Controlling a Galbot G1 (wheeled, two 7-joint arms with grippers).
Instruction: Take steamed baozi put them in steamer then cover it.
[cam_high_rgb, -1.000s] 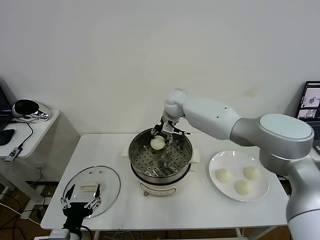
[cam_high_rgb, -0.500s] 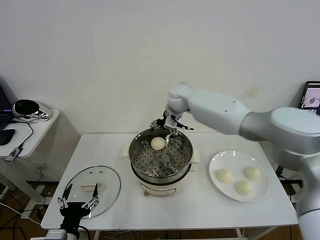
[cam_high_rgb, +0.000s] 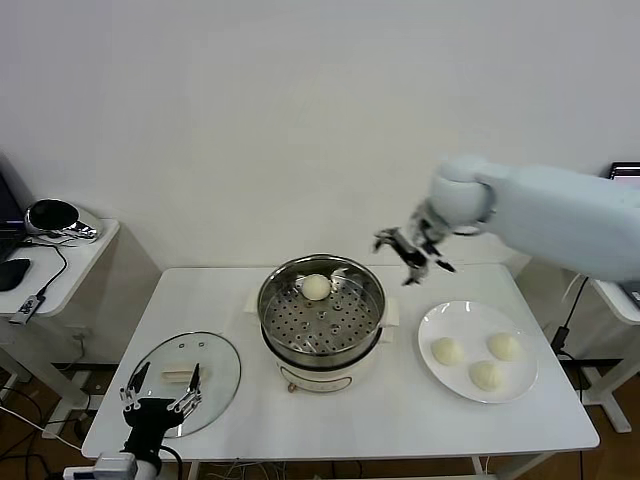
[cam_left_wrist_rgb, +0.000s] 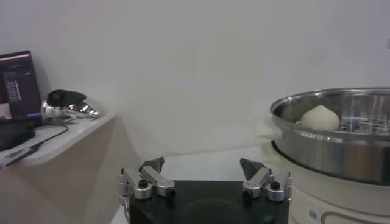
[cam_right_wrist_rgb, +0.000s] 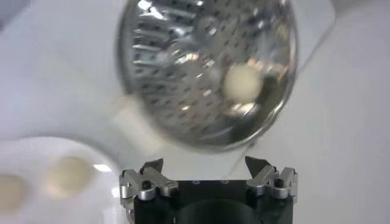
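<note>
Blur smears the right wrist view, so you read the white round plate (cam_right_wrist_rgb: 36, 182) and its cream buns only as soft shapes there. From the head camera, your round shiny stainless-steel steamer (cam_high_rgb: 321, 312) holds one smooth cream-white baozi (cam_high_rgb: 316, 287) on its perforated tray, toward the back wall. Three more baozi (cam_high_rgb: 486, 360) sit on the plate (cam_high_rgb: 440, 322) to the right. Your right gripper (cam_high_rgb: 412, 252) hangs empty between steamer and plate, fingers spread. Your left gripper (cam_high_rgb: 160, 392), fingers spread too, waits raised near the round glass lid (cam_high_rgb: 215, 365).
</note>
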